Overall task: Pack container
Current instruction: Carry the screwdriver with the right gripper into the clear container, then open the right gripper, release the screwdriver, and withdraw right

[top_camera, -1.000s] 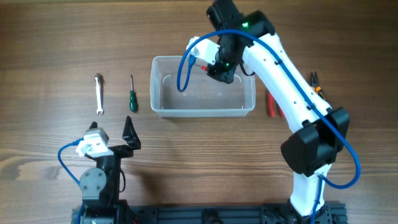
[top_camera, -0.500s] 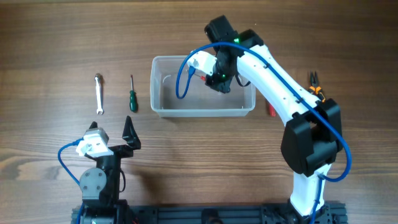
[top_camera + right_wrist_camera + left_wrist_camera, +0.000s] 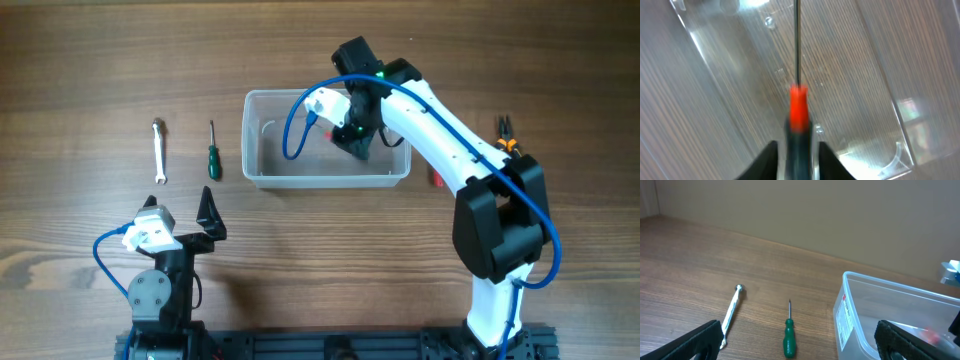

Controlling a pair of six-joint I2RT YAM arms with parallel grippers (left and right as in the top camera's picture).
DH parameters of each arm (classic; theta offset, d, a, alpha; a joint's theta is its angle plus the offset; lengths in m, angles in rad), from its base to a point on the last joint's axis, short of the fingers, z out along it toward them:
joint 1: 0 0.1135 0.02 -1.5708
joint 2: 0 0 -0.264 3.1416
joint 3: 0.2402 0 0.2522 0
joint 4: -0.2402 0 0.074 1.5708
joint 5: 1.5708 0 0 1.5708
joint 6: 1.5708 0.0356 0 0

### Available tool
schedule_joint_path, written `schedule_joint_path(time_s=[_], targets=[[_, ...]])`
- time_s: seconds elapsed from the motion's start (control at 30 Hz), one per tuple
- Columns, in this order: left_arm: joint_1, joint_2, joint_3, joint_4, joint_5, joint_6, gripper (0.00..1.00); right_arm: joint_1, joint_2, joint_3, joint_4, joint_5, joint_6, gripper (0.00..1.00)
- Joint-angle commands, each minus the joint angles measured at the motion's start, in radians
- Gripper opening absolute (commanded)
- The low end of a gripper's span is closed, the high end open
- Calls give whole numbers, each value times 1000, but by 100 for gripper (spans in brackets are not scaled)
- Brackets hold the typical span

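Clear glossy plastic container, matt wood-grain table, shiny metal wrench, green plastic-handled screwdriver

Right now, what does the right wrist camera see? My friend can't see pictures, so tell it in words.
A screwdriver with a red and dark handle sits between the two black fingers of the right gripper, its thin metal shaft pointing away over the floor of the clear container. The handle is blurred, so a grip cannot be confirmed.

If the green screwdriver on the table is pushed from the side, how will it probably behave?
The green screwdriver would probably roll, since its handle looks rounded and it lies flat on the table. Its thin metal shaft looks stiff, so it should not bend.
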State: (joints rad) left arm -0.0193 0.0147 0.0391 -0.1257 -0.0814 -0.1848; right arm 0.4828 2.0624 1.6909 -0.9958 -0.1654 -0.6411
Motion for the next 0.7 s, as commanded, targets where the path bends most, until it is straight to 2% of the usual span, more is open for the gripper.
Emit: schedule_joint_path(time_s=[0.0,0.13,0.17,0.27,0.47,0.57,0.67], targets=[[6,-7,-7,6,5,-5,100,-5,18,-4,5,-27,16,43],[6,-7,-7,6,5,-5,100,-5,17,-2,8,-19,25,67],[6,-7,-7,6,5,-5,100,-5,17,13,8,-5,56,81],[6,-7,-7,6,5,-5,100,-9,17,89,-9,32,134,100],[6,-7,-7,6,5,-5,100,-61,11,424,-173,132,256,100],[6,-7,-7,6,5,-5,100,-124,-9,610,-323,206,286,100],[6,-7,-7,6,5,-5,100,-200,-48,702,-446,243,320,100]])
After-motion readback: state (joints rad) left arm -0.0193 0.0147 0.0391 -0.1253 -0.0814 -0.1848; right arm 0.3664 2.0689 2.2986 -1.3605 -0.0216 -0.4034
